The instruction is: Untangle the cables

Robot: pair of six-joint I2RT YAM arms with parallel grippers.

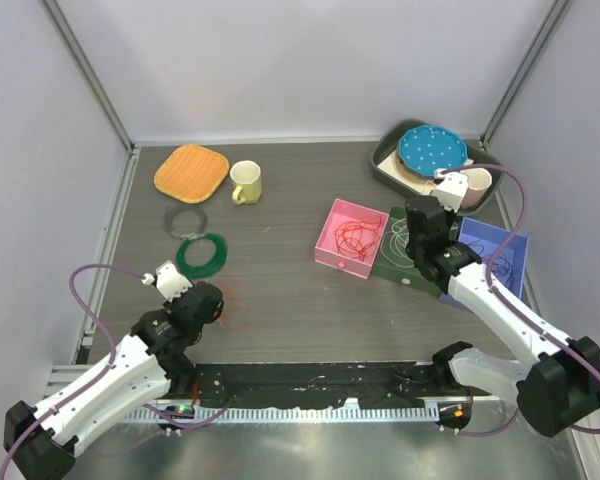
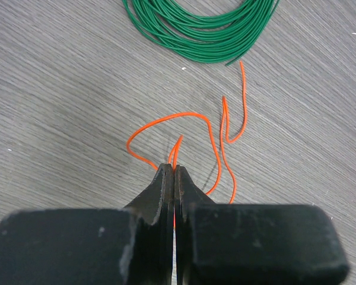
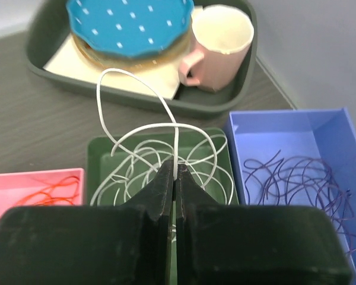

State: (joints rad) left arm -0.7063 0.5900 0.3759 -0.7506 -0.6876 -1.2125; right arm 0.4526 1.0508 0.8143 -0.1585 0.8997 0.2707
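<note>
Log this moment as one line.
left gripper: shut on thin orange wire | right gripper: shut on thin white wire, above dark-green box

orange mat (image 1: 191, 172) | yellow mug (image 1: 246, 183) | green coil (image 2: 202, 44) | grey coil (image 1: 170, 219) | tray (image 3: 213, 107)

Bright orange cable (image 2: 224, 127), white cable (image 3: 176, 148), green coil (image 2: 196, 35), pink box (image 1: 330, 243), blue box (image 3: 296, 127), white-dotted blue plate (image 3: 130, 24).

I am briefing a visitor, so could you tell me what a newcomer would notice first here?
A pink box, green box and blue box sit side by side at right. The right hand pinches a white cable above the green box; the left hand pinches an orange cable near a dark-green coil.
</note>
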